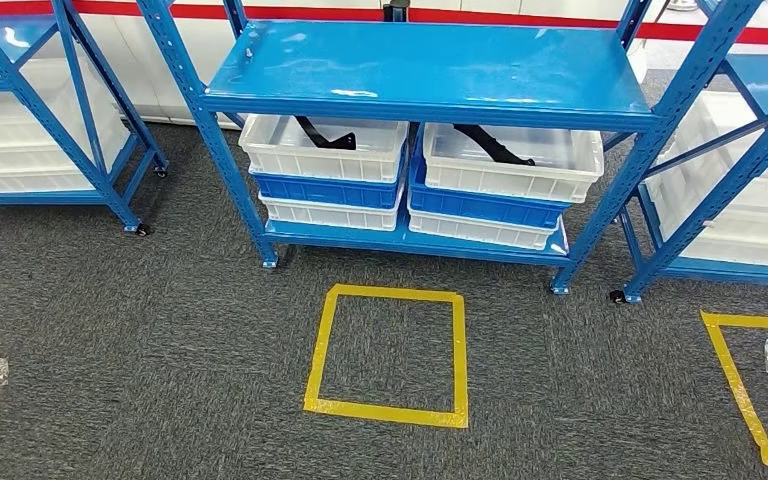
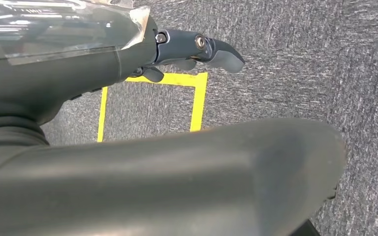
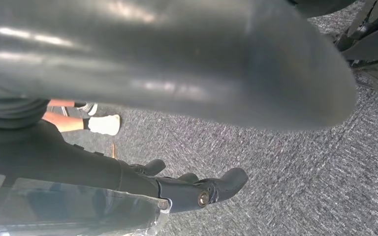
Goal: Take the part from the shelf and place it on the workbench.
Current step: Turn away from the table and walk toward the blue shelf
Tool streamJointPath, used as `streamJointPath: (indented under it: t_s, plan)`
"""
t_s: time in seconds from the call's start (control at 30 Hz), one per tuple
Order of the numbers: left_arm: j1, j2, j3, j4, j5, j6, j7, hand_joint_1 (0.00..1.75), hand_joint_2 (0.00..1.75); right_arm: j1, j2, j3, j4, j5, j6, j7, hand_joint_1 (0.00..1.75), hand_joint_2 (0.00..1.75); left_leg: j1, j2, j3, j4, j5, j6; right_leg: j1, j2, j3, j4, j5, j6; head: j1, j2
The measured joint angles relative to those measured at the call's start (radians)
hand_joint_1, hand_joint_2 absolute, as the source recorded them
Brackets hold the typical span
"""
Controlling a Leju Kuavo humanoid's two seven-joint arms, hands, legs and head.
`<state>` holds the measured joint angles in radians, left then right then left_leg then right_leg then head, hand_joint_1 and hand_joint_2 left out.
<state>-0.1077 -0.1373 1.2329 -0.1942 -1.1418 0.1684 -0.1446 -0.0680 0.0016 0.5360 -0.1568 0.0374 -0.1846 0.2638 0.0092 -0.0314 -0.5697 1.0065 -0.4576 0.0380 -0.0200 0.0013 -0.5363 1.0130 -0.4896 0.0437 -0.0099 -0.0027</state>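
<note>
Yellow floor square (image 1: 388, 354) at six o'clock, black parts in white bins (image 1: 323, 148) at twelve; approach stage, reaching next; both hands (image 2: 197, 49) (image 3: 202, 189) loosely spread, holding nothing.

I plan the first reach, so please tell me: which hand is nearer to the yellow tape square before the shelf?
Left, it seems. The left hand hangs away from the yellow tape square, but has it in view; the right hand hangs over plain grey carpet.
</note>
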Motion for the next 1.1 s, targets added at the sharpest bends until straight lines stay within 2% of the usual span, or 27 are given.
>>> streamJointPath:
  t_s: [0.07,0.17,0.27,0.3,0.37,0.4,0.43,0.47,0.5,0.53,0.57,0.6,0.63,0.7,0.77,0.8,0.83,0.9,0.93,0.97,1.0,1.07,1.1]
  plan:
    - [0.000,0.000,0.000,0.000,0.000,0.001,0.000,0.00,0.00,0.000,0.000,0.000,0.000,0.000,0.000,-0.002,0.00,0.00,0.001,0.000,-0.002,0.003,-0.003,-0.006,-0.003,0.000,0.000,0.000,0.000,0.000,0.000,0.000]
    - [0.000,0.001,0.000,0.000,0.000,0.002,0.000,0.00,0.00,-0.001,0.003,0.000,0.000,0.000,0.000,-0.004,0.00,0.00,-0.003,0.000,-0.004,0.006,-0.008,0.000,-0.006,0.000,0.002,-0.004,0.001,0.002,-0.001,0.000]
    - [0.000,-0.002,0.000,0.000,0.000,0.004,0.001,0.00,0.00,-0.002,0.003,0.000,0.000,0.002,-0.002,-0.005,0.00,0.00,0.000,0.002,0.014,-0.027,0.005,0.003,-0.001,-0.001,0.002,-0.001,-0.006,0.006,0.001,0.000]
    - [0.000,-0.002,0.000,0.000,0.000,0.004,0.002,0.00,0.00,-0.002,0.002,0.000,0.000,0.002,-0.002,-0.006,0.00,0.00,0.004,0.003,0.022,-0.040,0.011,0.003,0.001,-0.001,-0.013,0.032,-0.023,0.005,0.003,0.000]
    - [0.000,-0.003,0.000,0.000,0.000,0.006,0.004,0.00,0.00,-0.001,0.001,0.000,0.000,0.002,-0.002,-0.007,0.00,0.00,0.007,0.005,0.028,-0.048,0.015,0.005,0.000,-0.001,-0.077,0.157,-0.075,-0.001,0.006,0.000]
    - [0.000,-0.004,0.000,0.000,0.000,0.006,0.005,0.00,0.00,-0.001,0.001,0.000,0.000,0.002,-0.002,-0.007,0.00,0.00,0.007,0.005,0.028,-0.048,0.015,0.005,-0.001,-0.001,-0.111,0.220,-0.096,0.000,0.007,0.000]
    - [0.000,-0.004,0.000,0.000,0.000,0.006,0.006,0.00,0.00,0.001,0.000,0.000,0.000,0.003,-0.002,-0.007,0.00,0.00,0.008,0.005,0.029,-0.048,0.013,0.004,-0.003,-0.001,-0.131,0.254,-0.102,0.006,0.007,0.000]
    - [0.001,-0.005,0.000,0.000,0.000,0.006,0.007,0.00,0.00,0.002,-0.001,0.000,0.000,0.003,-0.002,-0.007,0.00,0.00,0.009,0.004,0.031,-0.047,0.011,0.001,-0.006,-0.001,-0.132,0.249,-0.091,0.017,0.008,0.000]
    - [0.002,-0.005,0.000,0.000,0.000,0.006,0.008,0.00,0.00,0.002,-0.002,0.000,0.000,0.003,-0.002,-0.007,0.00,0.00,0.011,0.002,0.033,-0.045,0.008,-0.003,-0.009,-0.001,-0.112,0.203,-0.066,0.030,0.008,0.000]
    - [0.002,-0.006,0.000,0.000,0.000,0.006,0.008,0.00,0.00,0.002,-0.004,0.000,0.000,0.004,-0.002,-0.007,0.00,0.00,0.013,0.000,0.034,-0.041,0.004,-0.009,-0.014,-0.001,-0.077,0.128,-0.033,0.044,0.009,0.000]
    - [0.002,-0.006,0.000,0.000,0.001,0.006,0.009,0.00,0.00,0.002,-0.003,0.000,0.000,0.005,-0.002,-0.007,0.00,0.00,0.013,-0.002,0.034,-0.035,-0.002,-0.017,-0.016,0.000,-0.046,0.063,-0.009,0.051,0.011,0.000]
    - [0.001,-0.005,0.000,0.000,0.001,0.006,0.009,0.00,0.00,0.001,-0.002,0.000,0.000,0.006,-0.002,-0.007,0.00,0.00,0.012,-0.003,0.033,-0.028,-0.010,-0.025,-0.017,0.002,-0.022,0.014,0.008,0.048,0.012,0.000]
    - [0.001,-0.005,0.000,0.000,0.001,0.006,0.010,0.00,0.00,0.000,-0.001,0.000,0.000,0.006,-0.001,-0.008,0.00,0.00,0.010,-0.004,0.033,-0.023,-0.016,-0.031,-0.017,0.003,-0.009,-0.010,0.014,0.039,0.012,0.000]
    - [0.001,-0.005,0.000,0.000,0.001,0.008,0.012,0.00,0.00,0.001,-0.001,0.000,0.000,0.008,0.000,-0.008,0.00,0.00,0.011,-0.004,0.034,-0.021,-0.023,-0.040,-0.013,0.003,-0.005,-0.009,0.011,0.010,0.010,0.000]
    - [0.001,-0.005,0.000,0.000,0.002,0.009,0.016,0.00,0.00,0.001,-0.001,0.000,0.000,0.008,0.000,-0.008,0.00,0.00,0.017,0.004,0.029,-0.001,-0.035,-0.046,-0.013,0.002,-0.002,-0.009,0.009,-0.007,0.008,0.000]
    - [0.001,-0.005,0.000,0.000,0.002,0.009,0.017,0.00,0.00,0.001,-0.001,0.000,0.000,0.008,0.000,-0.008,0.00,0.00,0.019,0.011,0.014,0.032,-0.053,-0.048,-0.014,0.001,0.001,-0.010,0.007,-0.014,0.007,0.000]
    - [0.001,-0.005,0.000,0.000,0.001,0.009,0.018,0.00,0.00,0.001,-0.001,0.000,0.000,0.008,0.000,-0.008,0.00,0.00,0.019,0.018,-0.015,0.090,-0.081,-0.049,-0.013,-0.001,0.004,-0.010,0.005,-0.020,0.006,0.000]
    - [0.001,-0.006,0.000,0.000,0.001,0.009,0.020,0.00,0.00,0.002,-0.001,0.000,0.000,0.008,0.000,-0.007,0.00,0.00,0.019,0.023,-0.095,0.232,-0.135,-0.050,-0.008,-0.005,0.010,-0.010,-0.002,-0.030,0.006,0.000]
    - [0.003,-0.006,0.000,0.000,0.001,0.009,0.020,0.00,0.00,0.002,-0.001,0.000,0.000,0.008,0.000,-0.007,0.00,0.00,0.019,0.023,-0.128,0.282,-0.144,-0.049,-0.005,-0.006,0.014,-0.010,-0.005,-0.034,0.006,0.000]
    - [0.004,-0.006,0.000,0.000,0.001,0.009,0.021,0.00,0.00,0.002,-0.001,0.000,0.000,0.008,0.000,-0.007,0.00,0.00,0.019,0.024,-0.143,0.292,-0.130,-0.046,-0.003,-0.007,0.019,-0.010,-0.009,-0.036,0.006,0.000]
    - [0.005,-0.006,0.000,0.000,0.001,0.009,0.021,0.00,0.00,0.002,-0.001,0.000,0.000,0.008,0.000,-0.007,0.00,0.00,0.018,0.024,-0.136,0.260,-0.097,-0.042,-0.002,-0.006,0.026,-0.010,-0.014,-0.037,0.006,0.000]
    - [0.004,-0.006,0.000,0.000,0.001,0.009,0.022,0.00,0.00,0.002,0.000,0.000,0.000,0.008,0.000,-0.007,0.00,0.00,0.014,0.028,-0.082,0.125,-0.015,-0.028,0.000,-0.005,0.040,-0.010,-0.026,-0.032,0.005,0.000]
    - [0.003,-0.005,0.000,0.000,0.001,0.009,0.022,0.00,0.00,0.001,0.000,0.000,0.000,0.008,0.000,-0.007,0.00,0.00,0.010,0.030,-0.056,0.068,0.008,-0.024,0.002,-0.005,0.044,-0.010,-0.033,-0.027,0.005,0.000]
